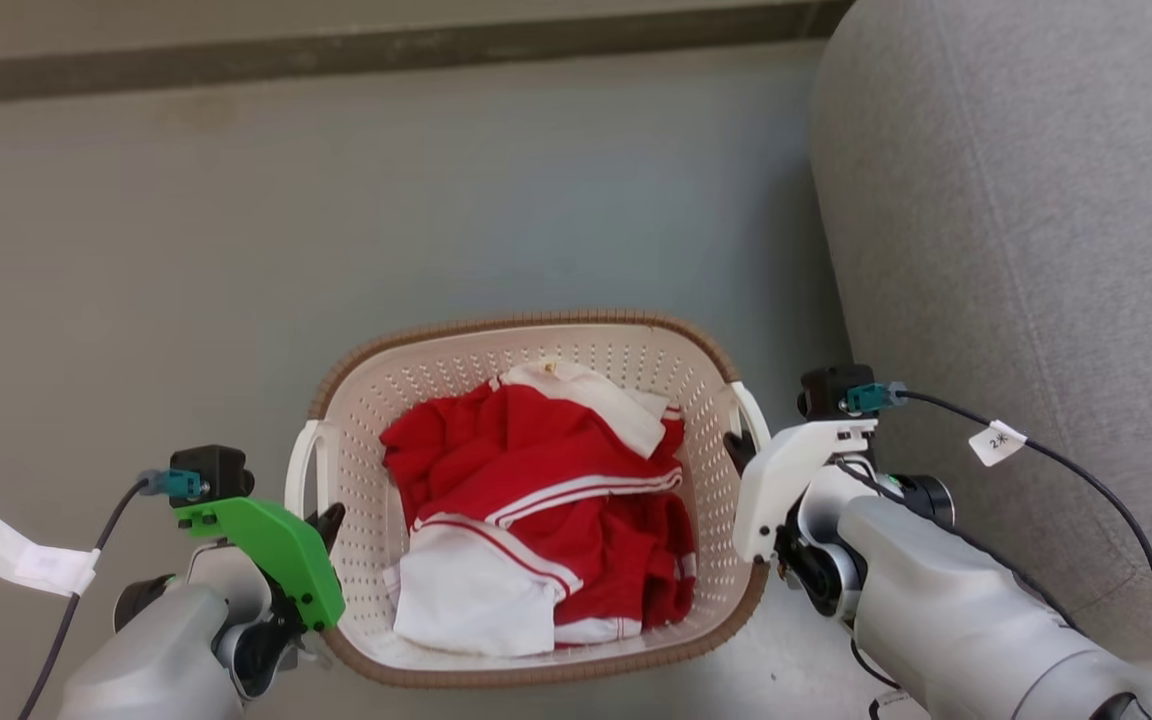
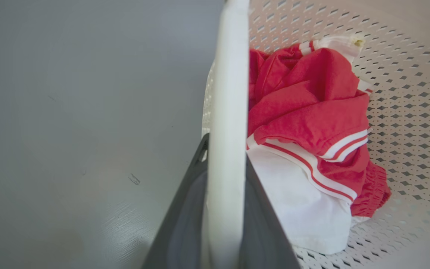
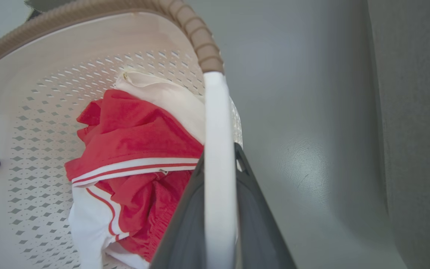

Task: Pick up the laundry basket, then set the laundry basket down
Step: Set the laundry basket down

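The laundry basket point(image 1: 536, 322) is cream-white and perforated, with a brown woven-look rim, and lies low in the middle of the head view. Red and white clothes point(image 1: 536, 490) are piled inside it. My left gripper point(image 1: 328, 522), under a green mount, is shut on the basket's left white handle point(image 2: 230, 93); in the left wrist view the gripper point(image 2: 225, 151) has that handle between its dark fingers. My right gripper point(image 1: 738, 447), under a white mount, is shut on the right handle point(image 3: 217, 123), clamped between its fingers point(image 3: 218, 157). Whether the basket touches the floor I cannot tell.
A large grey upholstered piece of furniture point(image 1: 1016, 250) stands close on the right, next to my right arm. Grey floor point(image 1: 236, 250) lies ahead and to the left, ending at a dark strip point(image 1: 386, 55) along the far edge. Cables with white tags hang from both wrists.
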Tool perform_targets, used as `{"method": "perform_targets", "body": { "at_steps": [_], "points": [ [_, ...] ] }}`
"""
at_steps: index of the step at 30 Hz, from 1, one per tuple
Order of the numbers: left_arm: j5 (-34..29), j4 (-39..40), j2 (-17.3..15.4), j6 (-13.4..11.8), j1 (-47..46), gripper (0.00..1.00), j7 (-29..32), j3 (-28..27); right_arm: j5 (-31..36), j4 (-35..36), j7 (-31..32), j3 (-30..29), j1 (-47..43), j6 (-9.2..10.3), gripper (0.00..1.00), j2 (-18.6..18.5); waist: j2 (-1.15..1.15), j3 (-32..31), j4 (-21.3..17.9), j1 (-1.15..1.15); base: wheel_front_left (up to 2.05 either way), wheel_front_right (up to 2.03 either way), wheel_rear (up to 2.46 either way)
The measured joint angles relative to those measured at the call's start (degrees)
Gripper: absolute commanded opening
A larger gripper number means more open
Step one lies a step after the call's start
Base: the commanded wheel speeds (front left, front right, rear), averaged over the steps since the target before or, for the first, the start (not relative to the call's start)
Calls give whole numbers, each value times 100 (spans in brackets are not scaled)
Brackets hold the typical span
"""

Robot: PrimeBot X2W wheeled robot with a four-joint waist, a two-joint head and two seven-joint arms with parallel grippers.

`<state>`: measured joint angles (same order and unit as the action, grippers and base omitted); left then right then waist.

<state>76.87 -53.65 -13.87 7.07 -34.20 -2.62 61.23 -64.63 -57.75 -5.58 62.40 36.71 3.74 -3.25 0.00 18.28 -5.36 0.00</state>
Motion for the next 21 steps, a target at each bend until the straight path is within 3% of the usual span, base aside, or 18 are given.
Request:
{"method": "perform_targets", "body": {
  "at_steps": [21],
  "points": [
    [-157, 553, -434, -1, -458, 0, -526, 42, -109, 259, -684, 71, 452, 253, 0, -1, 0, 1568, 51, 0, 0, 0, 0]
  ]
}}
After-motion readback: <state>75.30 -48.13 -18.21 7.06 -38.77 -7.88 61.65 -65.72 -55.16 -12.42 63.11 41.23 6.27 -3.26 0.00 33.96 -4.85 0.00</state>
